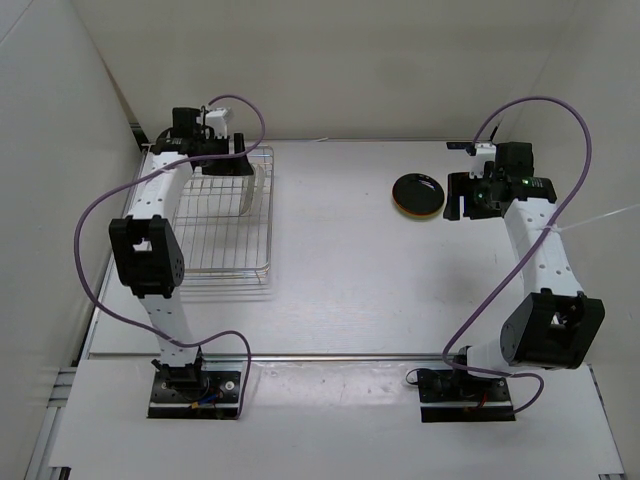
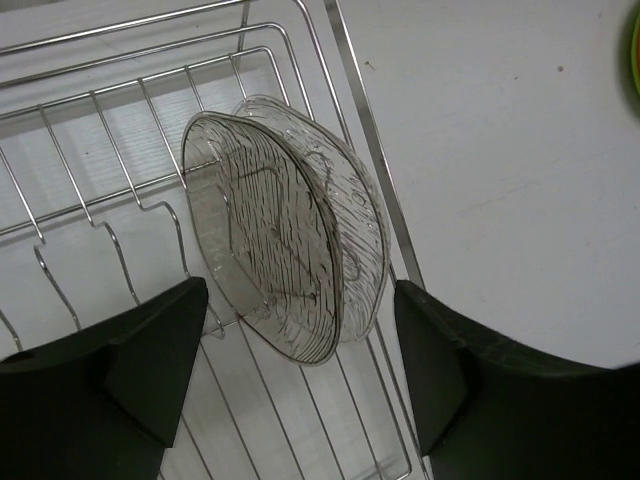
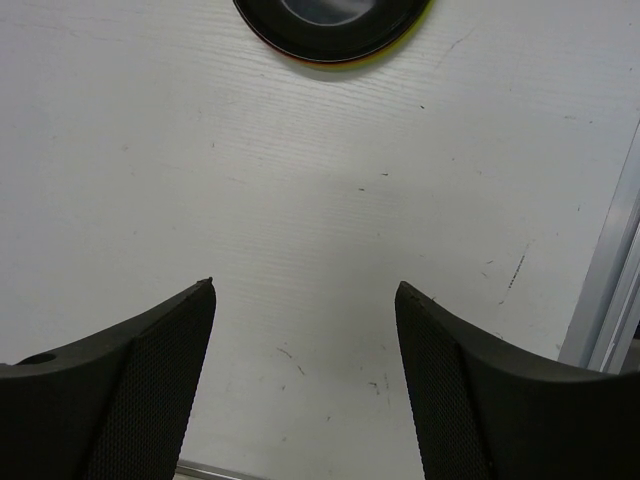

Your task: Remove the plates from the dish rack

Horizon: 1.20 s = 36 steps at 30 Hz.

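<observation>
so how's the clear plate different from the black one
Look: the clear plate is see-through, the black plate is opaque and glossy.
Pose: the clear plate stands on edge in the dish rack, the black plate lies flat, out of the rack.
Both are round.

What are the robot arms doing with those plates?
They're emptying the dish rack. The left hand hangs open over the clear plate, which stands upright in the rack, not gripped yet. The right hand is open over the table, near a stack with the black plate on top.
</observation>
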Motion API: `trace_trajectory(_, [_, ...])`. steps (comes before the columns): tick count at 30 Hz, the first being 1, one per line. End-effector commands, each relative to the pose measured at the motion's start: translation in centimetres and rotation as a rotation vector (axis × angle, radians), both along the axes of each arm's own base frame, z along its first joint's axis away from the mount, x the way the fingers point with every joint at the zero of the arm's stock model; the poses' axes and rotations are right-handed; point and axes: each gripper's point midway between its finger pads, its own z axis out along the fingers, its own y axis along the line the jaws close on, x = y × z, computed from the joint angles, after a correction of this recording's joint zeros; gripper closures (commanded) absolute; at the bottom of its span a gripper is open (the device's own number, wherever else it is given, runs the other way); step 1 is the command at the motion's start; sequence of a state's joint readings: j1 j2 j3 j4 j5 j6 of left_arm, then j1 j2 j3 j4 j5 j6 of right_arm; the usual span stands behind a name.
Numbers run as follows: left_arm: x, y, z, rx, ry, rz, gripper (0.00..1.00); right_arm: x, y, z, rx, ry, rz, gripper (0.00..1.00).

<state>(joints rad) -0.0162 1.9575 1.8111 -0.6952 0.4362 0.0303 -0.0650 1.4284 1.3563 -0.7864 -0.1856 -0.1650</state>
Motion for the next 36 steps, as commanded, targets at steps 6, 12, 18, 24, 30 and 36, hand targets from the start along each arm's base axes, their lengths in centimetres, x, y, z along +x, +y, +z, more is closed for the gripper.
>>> trace_trajectory(6, [1.3, -1.0, 0.3, -0.014, -0.026, -0.037, 0.35, 0.3, 0.0, 1.3, 0.000, -0.057, -0.009, 0.24])
trace_trajectory(12, [1.2, -1.4, -0.4, -0.007, -0.008, -0.041, 0.37, 0.3, 0.0, 1.3, 0.000, -0.057, -0.009, 0.24])
trace_trajectory(18, [0.7, -2.2, -1.2, 0.000, 0.012, -0.053, 0.44, 0.2, 0.0, 1.6, 0.000, -0.066, -0.009, 0.25])
trace_trajectory(24, [0.5, -2.5, -2.3, 0.008, 0.031, -0.056, 0.55, 0.2, 0.0, 1.7, -0.001, -0.077, -0.009, 0.25])
trace_trajectory(30, [0.5, -3.0, -2.8, 0.008, 0.041, -0.065, 0.70, 0.1, -0.2, 1.1, -0.008, -0.067, -0.015, 0.25])
trace_trajectory(36, [0.4, -2.8, -3.0, 0.015, 0.049, -0.059, 0.78, 0.0, -0.3, 1.4, -0.015, -0.076, -0.021, 0.25])
